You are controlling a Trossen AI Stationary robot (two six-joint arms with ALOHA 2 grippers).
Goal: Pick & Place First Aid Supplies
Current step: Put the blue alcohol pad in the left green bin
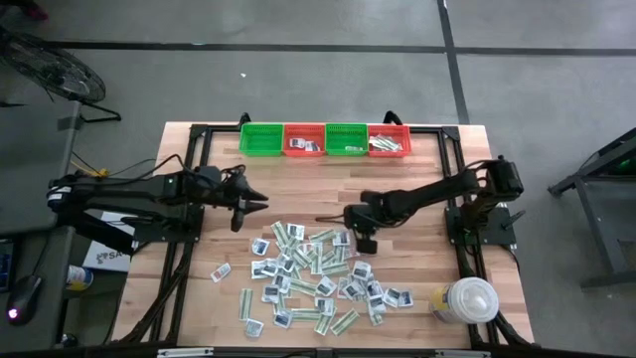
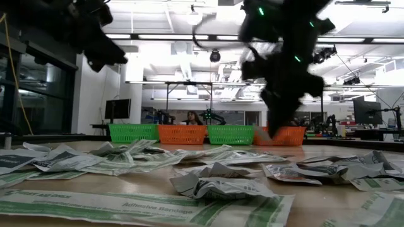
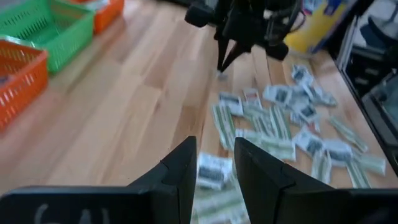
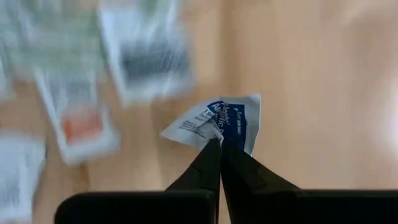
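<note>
Nearest the low camera lay a long pale-green strip packet (image 2: 145, 205), flat on the desk (image 1: 199, 298), with crumpled packets behind it. The rest of the first aid supplies (image 1: 318, 278) sat scattered in a loose heap across the middle and near part of the desk — white squares with dark marks mixed with green strips, many overlapping.

My right claw (image 4: 219, 144) was closed, tips pinched on one small white packet with a blue panel (image 4: 221, 119) — held by its lower edge, crumpled at the pinch. In the high view that claw (image 1: 366, 240) was at the far right edge of the heap. I couldn't tell whether the packet was clear of the desk or still touching.

My left claw (image 3: 214, 163) was partly open, nothing between the fingers, hovering above the desk at the heap's left side, well apart from the right one; high view put it at (image 1: 250, 206).

Four baskets stood in a row touching along the far edge: green basket (image 1: 260, 139), red basket (image 1: 304, 140), second green basket (image 1: 347, 139), second red basket (image 1: 389, 140). The last three held a few packets; the first looked bare.

A white round lidded container (image 1: 469, 299) stood at the near right corner, just beside the heap.
</note>
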